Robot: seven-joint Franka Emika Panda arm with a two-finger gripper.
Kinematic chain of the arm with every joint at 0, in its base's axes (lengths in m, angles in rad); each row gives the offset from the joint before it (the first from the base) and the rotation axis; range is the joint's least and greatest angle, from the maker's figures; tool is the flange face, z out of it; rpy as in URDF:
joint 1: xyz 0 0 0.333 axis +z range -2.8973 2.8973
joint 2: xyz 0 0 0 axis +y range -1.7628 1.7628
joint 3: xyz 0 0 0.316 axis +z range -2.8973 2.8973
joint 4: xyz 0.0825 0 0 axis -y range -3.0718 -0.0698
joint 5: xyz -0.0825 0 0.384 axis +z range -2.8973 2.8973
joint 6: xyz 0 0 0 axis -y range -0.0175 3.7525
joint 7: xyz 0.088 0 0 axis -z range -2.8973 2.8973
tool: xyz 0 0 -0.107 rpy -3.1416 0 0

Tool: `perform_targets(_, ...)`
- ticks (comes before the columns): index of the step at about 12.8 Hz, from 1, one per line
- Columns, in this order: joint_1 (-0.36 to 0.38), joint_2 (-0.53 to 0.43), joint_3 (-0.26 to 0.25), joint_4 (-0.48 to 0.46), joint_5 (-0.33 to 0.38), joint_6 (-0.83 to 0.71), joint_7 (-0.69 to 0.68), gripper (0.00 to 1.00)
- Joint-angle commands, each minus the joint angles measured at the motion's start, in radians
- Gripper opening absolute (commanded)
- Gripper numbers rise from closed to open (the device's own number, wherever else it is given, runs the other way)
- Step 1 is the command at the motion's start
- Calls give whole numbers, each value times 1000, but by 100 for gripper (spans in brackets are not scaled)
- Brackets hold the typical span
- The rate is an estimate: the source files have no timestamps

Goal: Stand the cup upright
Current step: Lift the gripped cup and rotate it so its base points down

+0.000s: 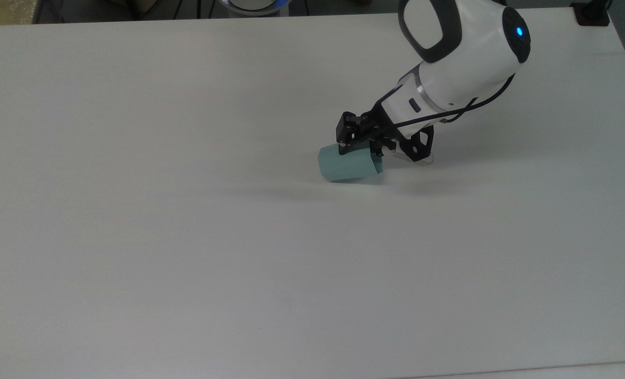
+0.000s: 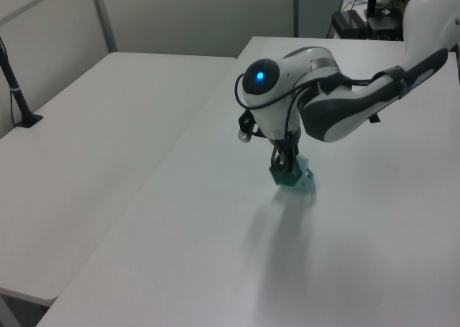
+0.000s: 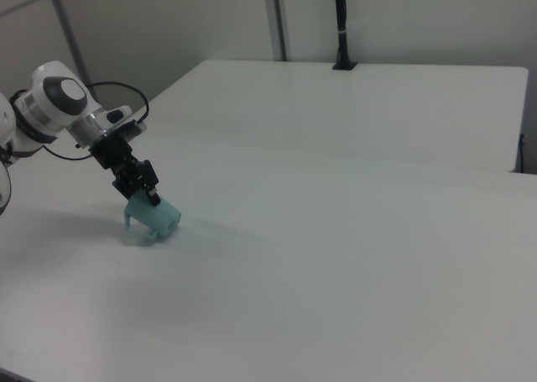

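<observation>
Cup [image 1: 348, 163] pinched at its wider rim end by the fingers [image 1: 355, 146], tilted just above the surface [image 1: 186, 237], narrower base leading. Gripped at the rim presumably to swing the base down under it.

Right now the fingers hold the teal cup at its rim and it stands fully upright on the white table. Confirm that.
Not fully upright. In the right view the cup is tilted, its base off the table. The gripper does hold it at the rim.
</observation>
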Motion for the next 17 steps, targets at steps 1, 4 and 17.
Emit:
perform_targets(1,-56,-39,27,-48,123,80,24,0)
perform_targets(4,-81,-105,27,-36,132,80,24,0)
perform_targets(17,-274,-430,30,-284,329,230,-64,0)
